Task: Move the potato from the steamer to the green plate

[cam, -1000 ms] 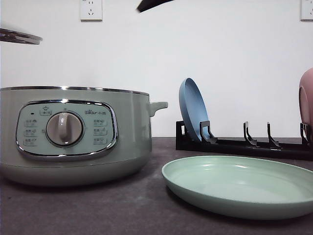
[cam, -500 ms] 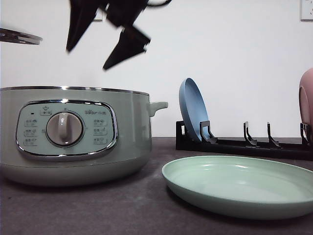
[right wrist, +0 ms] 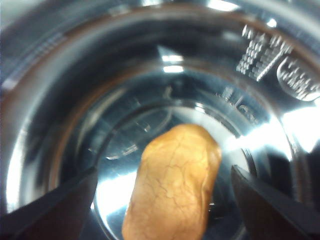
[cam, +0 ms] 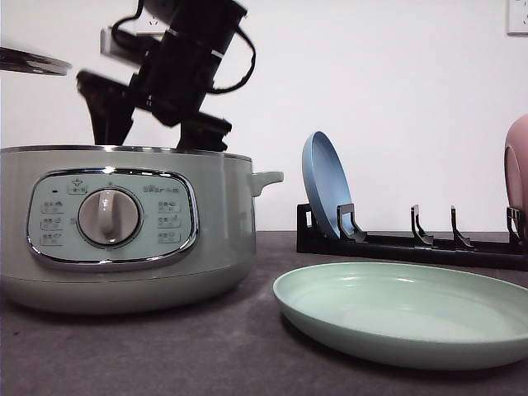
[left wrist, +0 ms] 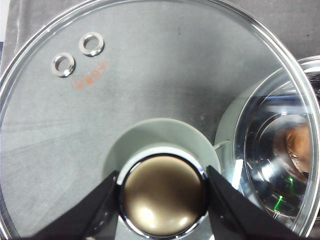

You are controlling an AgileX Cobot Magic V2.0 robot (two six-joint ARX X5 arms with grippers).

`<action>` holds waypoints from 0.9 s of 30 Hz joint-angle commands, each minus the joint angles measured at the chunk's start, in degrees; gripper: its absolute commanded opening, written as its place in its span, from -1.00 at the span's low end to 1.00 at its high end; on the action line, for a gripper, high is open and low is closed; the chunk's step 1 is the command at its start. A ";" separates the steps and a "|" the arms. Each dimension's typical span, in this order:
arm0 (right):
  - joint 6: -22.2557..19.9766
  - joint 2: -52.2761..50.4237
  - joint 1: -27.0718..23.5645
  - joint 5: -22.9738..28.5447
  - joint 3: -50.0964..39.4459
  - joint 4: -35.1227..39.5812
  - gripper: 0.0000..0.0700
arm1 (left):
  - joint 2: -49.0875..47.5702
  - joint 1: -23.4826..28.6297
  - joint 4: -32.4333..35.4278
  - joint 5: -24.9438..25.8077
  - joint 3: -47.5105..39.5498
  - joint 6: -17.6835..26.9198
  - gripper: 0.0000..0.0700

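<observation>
A plain white wall (cam: 396, 82) fills the back of the front view, evenly lit. Two white power sockets sit high on it: one (cam: 517, 16) at about 1 o'clock near the corner, another (cam: 115, 41) at about 11 o'clock, partly hidden. Below, the desk (cam: 165, 355) is a dark grey, slightly speckled surface that meets the wall in a straight line, with soft shadows on it.

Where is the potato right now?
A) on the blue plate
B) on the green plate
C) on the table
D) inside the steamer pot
D: the right wrist view shows the potato lying on the shiny bottom of the steamer, between the open fingers of the right gripper; the green plate holds nothing.
</observation>
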 commanded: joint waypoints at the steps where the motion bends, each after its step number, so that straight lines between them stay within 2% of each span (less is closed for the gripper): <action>1: -0.60 2.16 0.67 0.35 1.60 0.30 0.54 | -0.02 0.09 1.74 0.06 1.86 0.66 -1.00; 15: -0.59 4.44 1.03 1.53 1.53 -0.96 0.51 | -0.02 0.09 1.70 0.07 1.86 0.66 -1.00; 17: -0.59 4.49 1.22 1.53 1.53 -1.19 0.30 | -0.02 0.09 1.70 0.07 1.86 0.66 -1.00; 19: -0.59 4.49 1.27 1.51 1.53 -1.60 -0.03 | -0.02 0.09 1.72 0.07 1.86 0.66 -1.00; 21: -0.50 4.49 1.25 1.49 1.53 -2.21 -0.21 | -0.02 0.09 1.73 0.07 1.86 0.66 -1.00; 27: -0.46 3.89 1.12 1.49 1.80 -3.21 -0.27 | -0.02 0.09 1.73 0.07 1.86 0.66 -1.00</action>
